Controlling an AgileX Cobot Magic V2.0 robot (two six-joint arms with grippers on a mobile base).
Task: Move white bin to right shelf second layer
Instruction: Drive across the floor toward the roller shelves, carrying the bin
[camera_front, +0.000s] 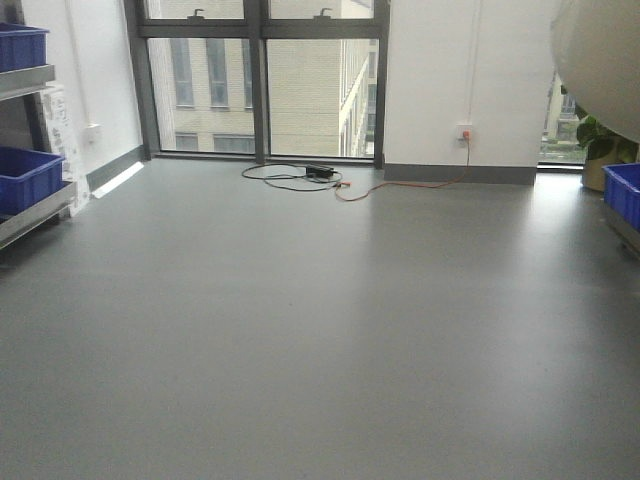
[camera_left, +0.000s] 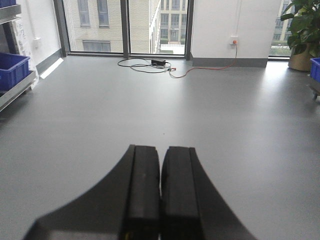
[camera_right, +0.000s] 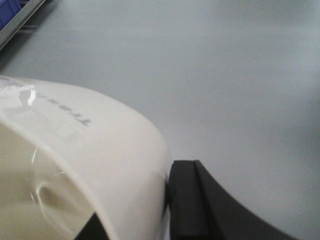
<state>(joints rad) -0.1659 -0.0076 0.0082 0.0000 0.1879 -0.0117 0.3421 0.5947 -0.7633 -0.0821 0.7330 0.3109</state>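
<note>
- Right jaws were clamped on 1 wall of the white bin (camera_right: 100, 150): 1 black pad (camera_right: 192, 205) sat outside the wall and the other was partly seen inside; the bin hung in the air above the floor (camera_right: 240, 75), on no shelf
- Left jaws were shut pad to pad, with nothing between them
- Front view: the bin was a blurred cream mass in the upper right corner; the right shelf second layer was not identifiable, only a blue crate (camera_front: 622, 195) at the right edge
- Risk 1: a single-wall pinch on glossy plastic; the bin could pivot or slide out under its own weight if the base jolted
- Risk 2: the bin hid part of the front view on the target side, so the approach could be misjudged and the rim could strike a rail
- Risk 3: cables (camera_front: 290, 178) lay by the window and could snag the base if it drove over them
- Materials: the bin was smooth, cream-white and shiny, with a thick rounded rim and faint lettering; the pads were matt black and flat-faced; the floor was grey and even with a slight sheen
</note>
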